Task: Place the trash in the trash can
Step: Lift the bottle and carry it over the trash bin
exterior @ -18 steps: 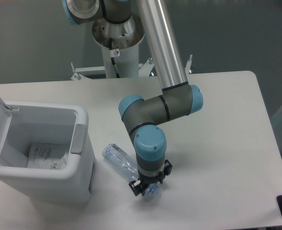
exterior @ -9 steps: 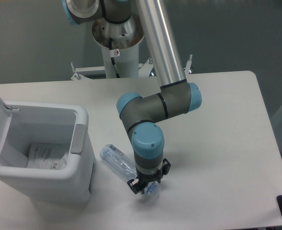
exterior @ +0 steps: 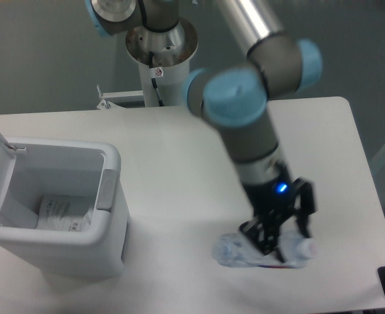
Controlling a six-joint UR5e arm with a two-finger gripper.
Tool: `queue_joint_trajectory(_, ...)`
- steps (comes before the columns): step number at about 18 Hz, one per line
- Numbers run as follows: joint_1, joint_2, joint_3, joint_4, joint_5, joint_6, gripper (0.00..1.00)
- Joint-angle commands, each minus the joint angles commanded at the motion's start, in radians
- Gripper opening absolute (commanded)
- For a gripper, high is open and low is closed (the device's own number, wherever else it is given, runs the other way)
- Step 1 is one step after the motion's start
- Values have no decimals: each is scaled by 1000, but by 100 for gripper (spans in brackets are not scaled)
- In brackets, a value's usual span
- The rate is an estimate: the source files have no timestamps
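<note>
So the arm and bottle are being shifted pretty drastically compared with half a second back. The gripper [exterior: 278, 233] is now being seen well away from the trash can [exterior: 107, 167], out on the far side of the table [exterior: 179, 137] from it, when a moment ago it was being lowered right beside the bin's front corner. The crushed bottle [exterior: 261, 252] is being found out there too, held well above the tabletop by the fingers, its cap end pointing away from the trash can. Earlier it was lying just beside the bin, so it is being carried off in the wrong direction, or the arm is being swung hard (the arm is blurred, so fast motion is being guessed at).

The jaws are being held straddling the bottle's middle, and they are being pressed onto it.

The wrapper [exterior: 61, 212] is already sitting inside the trash can, lid propped open, so that half is being counted as done. The bottle is being left as the remaining piece, and now it is well apart from the bin, so a longer carry back toward the opening is probably being set up.
</note>
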Motion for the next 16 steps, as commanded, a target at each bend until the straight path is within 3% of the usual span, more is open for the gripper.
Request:
queue_joint_trajectory(3, -6, 89, 9, 35, -106, -12, 63)
queue_joint_trajectory(8, -80, 151, 23, 41, -274, 5, 63)
queue_joint_trajectory(10, -119, 184, -12, 41, -311, 30, 63)
queue_joint_trajectory(12, -199, 230, -84, 41, -311, 107, 63)
queue_joint_trajectory(16, -267, 295, -208, 43, -315, 179, 63)
